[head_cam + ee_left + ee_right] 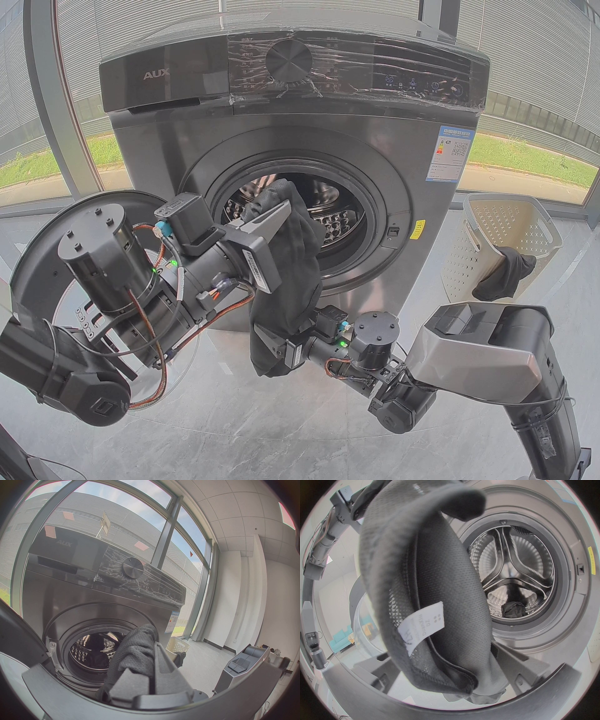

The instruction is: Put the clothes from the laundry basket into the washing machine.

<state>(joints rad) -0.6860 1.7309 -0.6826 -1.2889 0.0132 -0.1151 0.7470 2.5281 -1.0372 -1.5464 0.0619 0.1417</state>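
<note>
A black mesh garment (290, 275) hangs in front of the round opening (340, 215) of the grey washing machine (375, 144). My left gripper (275, 215) is shut on its upper end, in front of the opening, a little left of its centre; in the left wrist view the cloth (134, 652) bunches over the closed fingers (168, 673). My right gripper (272, 350) is below, open, with the garment's lower end (440, 583) hanging between its spread fingers (518, 667). A small dark cloth (513, 609) lies inside the drum (515, 567). The white laundry basket (506, 231) stands at the right with another black garment (506, 275) draped over its rim.
The washer's door (37, 262) stands swung open to the left, behind my left arm. Glass walls run behind the machine. The grey tiled floor (250, 425) in front is bare.
</note>
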